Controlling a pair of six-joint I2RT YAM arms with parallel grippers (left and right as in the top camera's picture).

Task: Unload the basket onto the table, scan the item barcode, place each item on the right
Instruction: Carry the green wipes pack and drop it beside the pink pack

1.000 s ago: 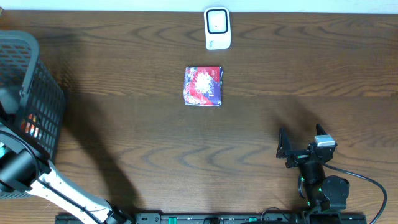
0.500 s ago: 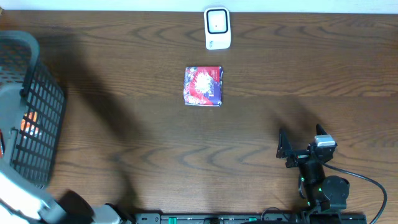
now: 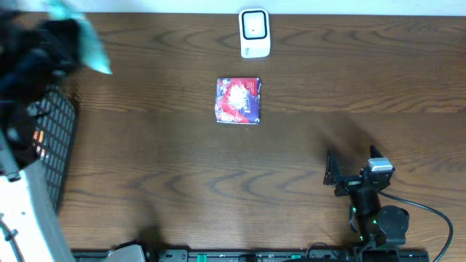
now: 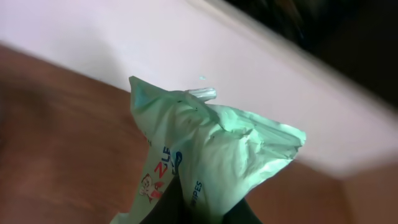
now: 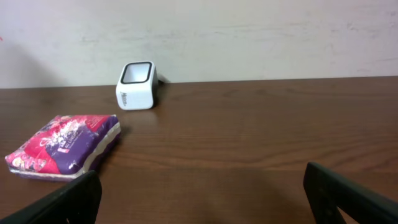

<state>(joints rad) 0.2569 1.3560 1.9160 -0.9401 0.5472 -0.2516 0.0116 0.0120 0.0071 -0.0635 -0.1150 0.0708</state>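
We see a dark brown wood-grain worktop (image 3: 291,182). On it lie a flat red-and-purple packet (image 3: 238,100) mid-table, a white boxy scanner (image 3: 254,33) at the far edge, and a black mesh basket (image 3: 62,127) at the left.

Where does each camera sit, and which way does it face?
Overhead: above table, facing down; white scanner, red-purple packet, left arm, right arm.
Left wrist: raised, facing wall; left gripper pinches pale green packet.
Right wrist: low, facing scanner and red-purple packet; open right gripper frames them.
Shared: overhead and right wrist see both.
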